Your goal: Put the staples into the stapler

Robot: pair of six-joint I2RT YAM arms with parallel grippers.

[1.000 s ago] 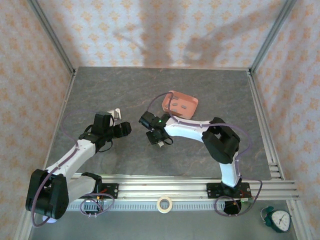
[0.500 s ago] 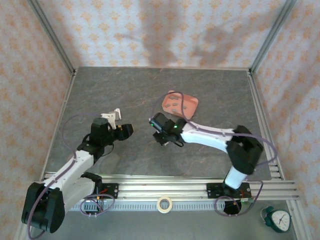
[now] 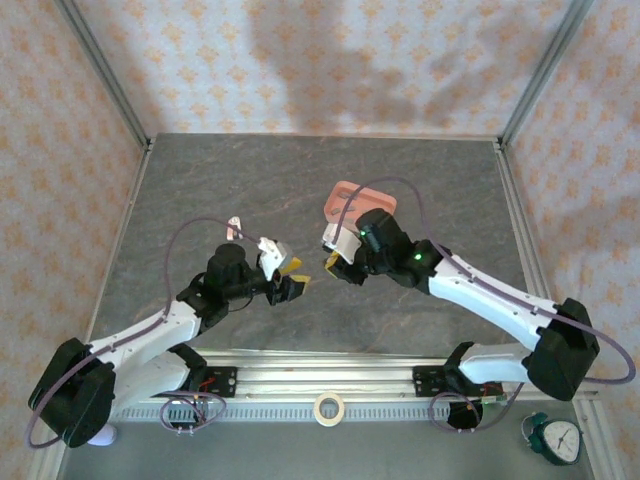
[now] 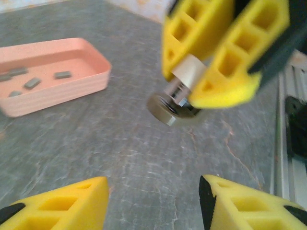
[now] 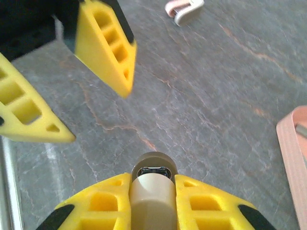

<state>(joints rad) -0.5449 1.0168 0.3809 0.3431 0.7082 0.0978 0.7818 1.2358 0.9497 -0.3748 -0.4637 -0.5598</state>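
Note:
My right gripper (image 5: 152, 178) is shut on the stapler (image 5: 152, 196), a cream oblong body whose round end with a metal slot points away from the wrist. In the top view this gripper (image 3: 334, 262) hovers at the table's middle, facing my left gripper (image 3: 290, 280) a short way apart. From the left wrist, the held stapler (image 4: 188, 73) hangs above and ahead of my left gripper (image 4: 153, 184), which is open with only bare table between its fingers. Several dark grey staples (image 4: 32, 82) lie in the pink tray (image 4: 72, 91), behind the right gripper in the top view (image 3: 362, 198).
A small cream-and-pink piece (image 3: 234, 228) lies on the table left of centre, also at the top of the right wrist view (image 5: 184, 8). The aluminium rail (image 3: 330, 372) runs along the near edge. A tape roll (image 3: 327, 407) and a clock (image 3: 555, 438) sit in front of it.
The right arm has stretched out and turned its gripper toward the left one. The left gripper has moved right to face it, and its jaws have narrowed.

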